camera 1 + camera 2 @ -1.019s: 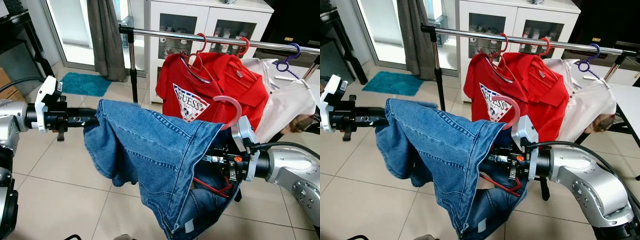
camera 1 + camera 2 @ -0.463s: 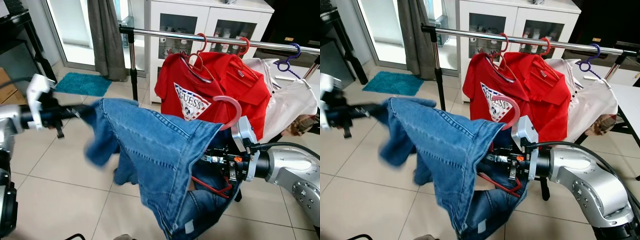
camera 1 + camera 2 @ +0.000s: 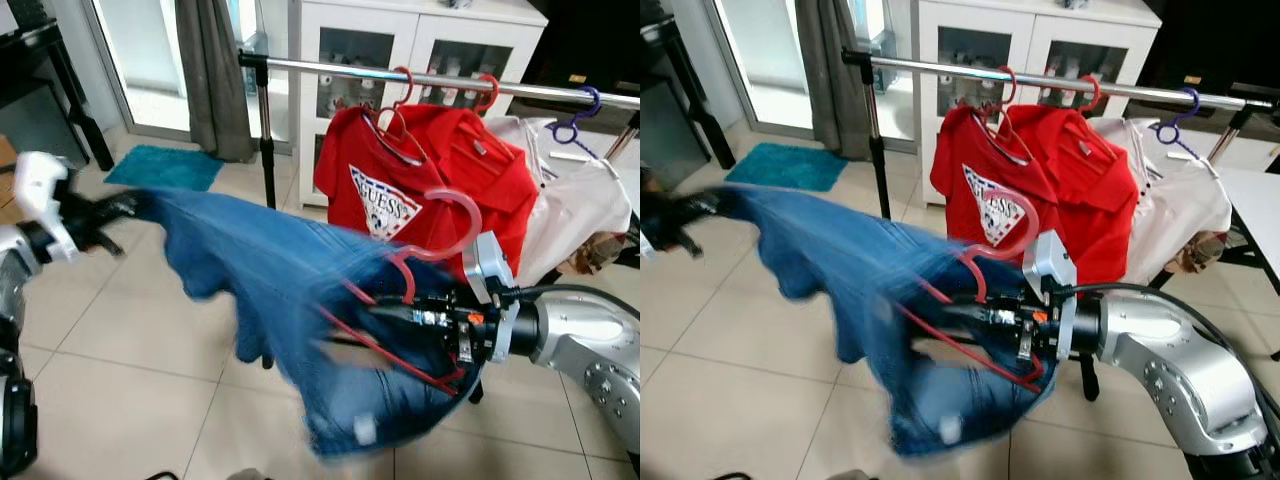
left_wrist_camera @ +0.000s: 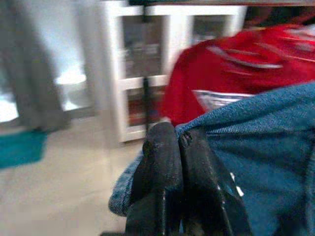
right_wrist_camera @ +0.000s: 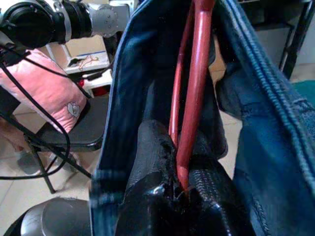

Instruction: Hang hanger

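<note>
My right gripper [image 3: 392, 311] is shut on a red hanger [image 3: 408, 284] at waist height, below and in front of the clothes rail [image 3: 330, 68]. Its pink hook [image 3: 1032, 215] points up. In the right wrist view the hanger's red bars [image 5: 194, 88] rise straight from my closed fingertips [image 5: 147, 147]. A blue denim jacket drapes over the hanger and stretches out to my left, blurred by motion. My left gripper [image 3: 112, 207] is shut on its far edge; the left wrist view shows denim [image 4: 256, 147] pinched between its fingers [image 4: 165, 147].
Two red shirts [image 3: 385, 190] and a white shirt [image 3: 580, 200] hang on the rail's right part; its left part by the upright [image 3: 265, 130] is bare. Behind stand a white cabinet [image 3: 440, 40], a curtain [image 3: 210, 80] and a teal mat [image 3: 165, 165].
My left gripper has pulled the jacket's edge further left and back. The denim has stretched out and slid off the hanger's near side, baring its red frame. The right gripper has stayed put.
</note>
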`<state>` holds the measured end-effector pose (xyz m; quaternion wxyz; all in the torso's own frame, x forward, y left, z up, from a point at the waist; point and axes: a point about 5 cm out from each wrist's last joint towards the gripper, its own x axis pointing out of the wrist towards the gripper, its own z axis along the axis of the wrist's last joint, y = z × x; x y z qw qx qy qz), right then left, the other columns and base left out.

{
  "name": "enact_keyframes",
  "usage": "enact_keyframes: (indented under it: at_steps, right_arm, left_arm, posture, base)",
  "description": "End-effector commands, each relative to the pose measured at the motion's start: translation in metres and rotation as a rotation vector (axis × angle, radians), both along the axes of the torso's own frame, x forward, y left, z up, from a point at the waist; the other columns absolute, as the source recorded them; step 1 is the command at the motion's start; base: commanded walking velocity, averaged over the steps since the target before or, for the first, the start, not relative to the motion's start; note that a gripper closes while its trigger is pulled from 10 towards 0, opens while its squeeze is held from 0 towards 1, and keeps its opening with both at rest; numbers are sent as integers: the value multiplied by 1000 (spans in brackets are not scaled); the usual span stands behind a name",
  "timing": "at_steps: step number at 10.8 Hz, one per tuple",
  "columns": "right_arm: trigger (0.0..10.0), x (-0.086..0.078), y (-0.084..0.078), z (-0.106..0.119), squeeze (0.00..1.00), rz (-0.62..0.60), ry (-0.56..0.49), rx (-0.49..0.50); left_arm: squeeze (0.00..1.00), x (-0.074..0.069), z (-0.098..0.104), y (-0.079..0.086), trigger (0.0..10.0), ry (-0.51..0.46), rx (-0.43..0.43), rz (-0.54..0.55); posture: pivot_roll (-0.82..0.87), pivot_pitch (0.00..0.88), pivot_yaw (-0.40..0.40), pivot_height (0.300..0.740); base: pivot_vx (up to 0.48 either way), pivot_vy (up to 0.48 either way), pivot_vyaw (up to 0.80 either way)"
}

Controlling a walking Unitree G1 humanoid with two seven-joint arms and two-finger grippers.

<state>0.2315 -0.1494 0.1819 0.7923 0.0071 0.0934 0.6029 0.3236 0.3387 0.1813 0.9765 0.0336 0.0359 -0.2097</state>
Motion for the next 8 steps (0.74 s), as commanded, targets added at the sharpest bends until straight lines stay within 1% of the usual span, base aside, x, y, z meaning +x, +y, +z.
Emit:
enact_keyframes:
  at_steps: [1, 2, 3, 4, 5, 6, 7, 8]
  right_arm:
    - [10000, 3, -7, 9, 0, -27, -48, 13]
    - [10000, 3, -8, 9, 0, -30, -48, 15]
    - [10000, 3, -9, 9, 0, -31, -47, 15]
    - [10000, 3, -9, 9, 0, -33, -47, 15]
    - [10000, 4, -9, 10, 0, -36, -49, 17]
    - [10000, 5, -10, 10, 0, -38, -51, 17]
    - [10000, 5, -10, 10, 0, -39, -52, 16]
    - [10000, 5, -9, 10, 0, -40, -53, 17]
  left_arm:
    - [0, -7, -6, 24, 0, 12, -46, 250]
    - [0, -13, -16, 36, 0, 47, -70, 405]
    - [0, -19, -28, 42, 0, 90, -68, 502]
    - [0, -21, -37, 40, 0, 119, -62, 533]
    - [0, -25, -48, 42, 0, 166, -43, 604]
    - [0, -28, -60, 41, 0, 207, -27, 649]
    - [0, -29, -65, 39, 0, 228, -23, 660]
    - [0, -27, -67, 33, 0, 219, -30, 621]
  posture:
    - [-115, 0, 14, 740]
    - [-115, 0, 13, 740]
    - [-115, 0, 10, 740]
    - [-115, 0, 10, 740]
    - [-115, 0, 10, 740]
    - [-121, 0, 13, 740]
    - [-121, 0, 13, 740]
    - [-121, 0, 11, 740]
  base:
    - [0, 0, 0]
    - [0, 0, 0]
    - [0, 0, 0]
    - [0, 0, 0]
    - [0, 0, 0]
    - [0, 0, 0]
    - [0, 0, 0]
    - [0, 0, 0]
